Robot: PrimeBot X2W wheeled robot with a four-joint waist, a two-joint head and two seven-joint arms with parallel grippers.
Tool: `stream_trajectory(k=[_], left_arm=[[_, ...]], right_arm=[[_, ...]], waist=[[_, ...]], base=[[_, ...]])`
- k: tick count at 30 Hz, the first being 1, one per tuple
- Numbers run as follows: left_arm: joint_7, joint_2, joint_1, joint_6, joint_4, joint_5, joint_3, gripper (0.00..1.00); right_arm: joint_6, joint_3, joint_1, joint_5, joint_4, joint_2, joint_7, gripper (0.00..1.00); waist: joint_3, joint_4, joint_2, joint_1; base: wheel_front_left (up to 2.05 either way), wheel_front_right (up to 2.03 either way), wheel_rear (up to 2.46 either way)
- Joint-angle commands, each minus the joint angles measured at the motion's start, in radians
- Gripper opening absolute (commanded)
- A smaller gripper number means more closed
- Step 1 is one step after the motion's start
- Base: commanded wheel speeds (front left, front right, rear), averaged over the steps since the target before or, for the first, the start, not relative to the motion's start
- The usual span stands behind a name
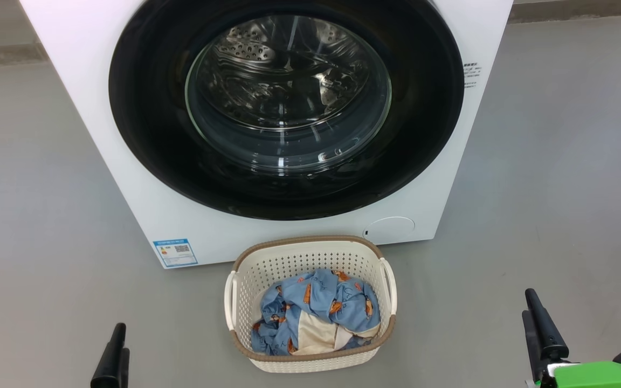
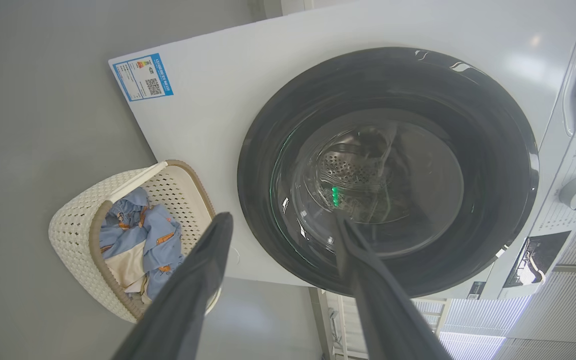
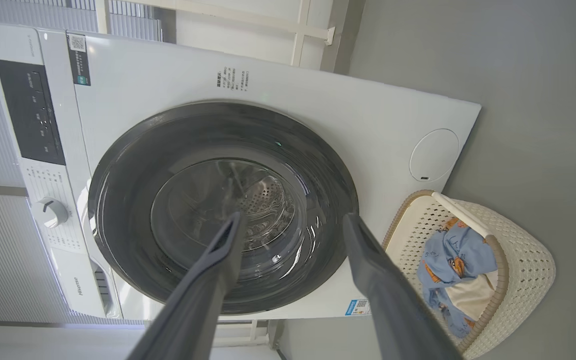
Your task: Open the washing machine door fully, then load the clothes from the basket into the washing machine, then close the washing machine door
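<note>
Opening step not begun, by my reading: washing machine door [image 1: 286,102] sits shut and flush in the front of the washing machine [image 1: 192,237], steel drum [image 1: 267,59] visible through its window. Agree? (A)

Agree. Both tools spread wide, nothing between the fingers: left gripper [image 2: 282,222] and right gripper [image 3: 293,220], each well apart from the door. The basket [image 1: 299,261] stands on the grey floor [image 1: 558,188] just in front of the machine, below the door. The clothes [image 1: 321,307] are heaped inside, blue print with a cream piece among them. (B)

How to do it well? (A)

Find the pull edge first. No handle or recess legible on the door's rim, and the hinge side cannot be told either. I would bring one gripper to the rim, hook a finger behind the edge, and swing along the door's arc, not straight out. Glossy surface, probably slippery, so a shallow pinch may slide off. The basket sits under the swing. It looks low enough to clear, but watch it. Take the door all the way round, since loading wants the whole mouth. (B)

Views differ? (A)

Head view gives the layout: basket centred, blue label [image 1: 176,252] low on one side, round white cap [image 1: 391,227] on the other, fingers mere dark stubs at the bottom edge. Wrist views add the control panel [image 3: 28,110] and knob [image 3: 48,212], plus each gripper's spread seen plainly against the door. (B)
</note>
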Motion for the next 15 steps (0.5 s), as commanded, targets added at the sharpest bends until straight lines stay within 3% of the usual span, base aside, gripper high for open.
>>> stream_trajectory(k=[1,15], left_arm=[[-0.011,0.024,-0.017,-0.002,-0.032,0.029,0.012,1.0],[-0.049,0.029,-0.018,-0.002,-0.049,0.204,0.027,1.0]], right_arm=[[0.0,0.012,-0.038,-0.037,-0.036,-0.007,-0.012,1.0],[0.0,0.04,-0.049,-0.26,-0.074,-0.009,-0.05,1.0]], waist=[[0.0,0.0,0.0,-0.0001],[0.001,0.001,0.0,-0.0002]], base=[[0.0,0.0,0.0],[0.0,0.0,0.0]])
